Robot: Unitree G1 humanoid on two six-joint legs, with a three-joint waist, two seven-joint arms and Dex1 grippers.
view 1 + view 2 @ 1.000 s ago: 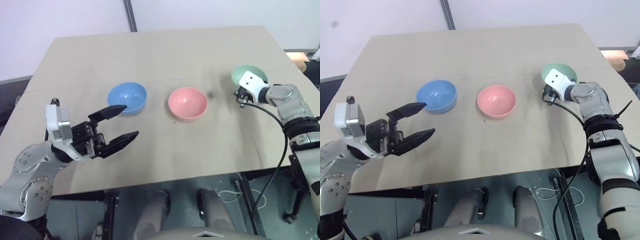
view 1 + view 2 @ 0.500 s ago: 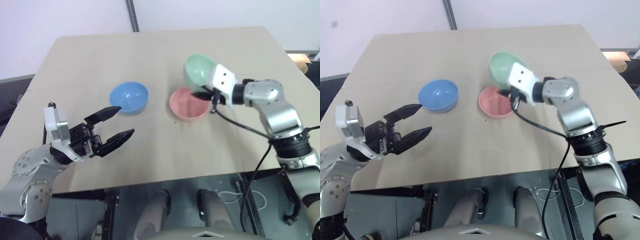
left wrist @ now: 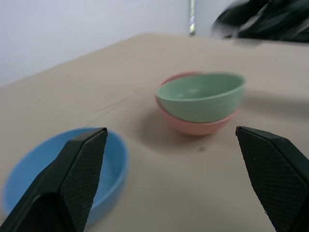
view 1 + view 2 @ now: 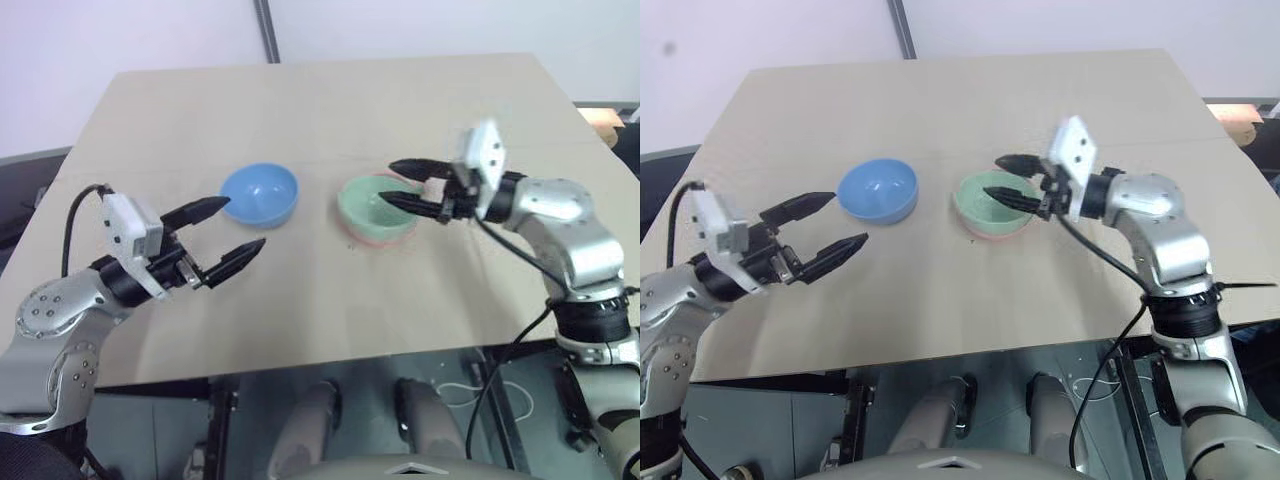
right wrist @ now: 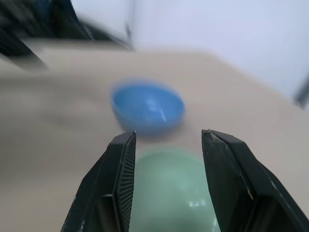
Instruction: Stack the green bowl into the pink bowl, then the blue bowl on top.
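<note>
- Now the small round pale green plastic bowl (image 4: 372, 206) sits inside the salmon-pink plastic bowl (image 3: 195, 126) at the table's middle, slightly tilted, so the first stacking step looks done.
- Right gripper (image 4: 398, 184) hovers just above the green bowl with fingers parted, pinching nothing.
- Next comes the round sky-blue plastic bowl (image 4: 259, 194), just left of the stack (still on the beige table (image 4: 300, 100)).
- Left gripper (image 4: 228, 228) is spread wide and empty, near this bowl; I judge it must close on the rim.

Three bowls, one green bowl (image 4: 372, 205), one pink bowl (image 3: 195, 127), one blue bowl (image 4: 259, 194), on one table (image 4: 330, 110), with two grippers.
</note>
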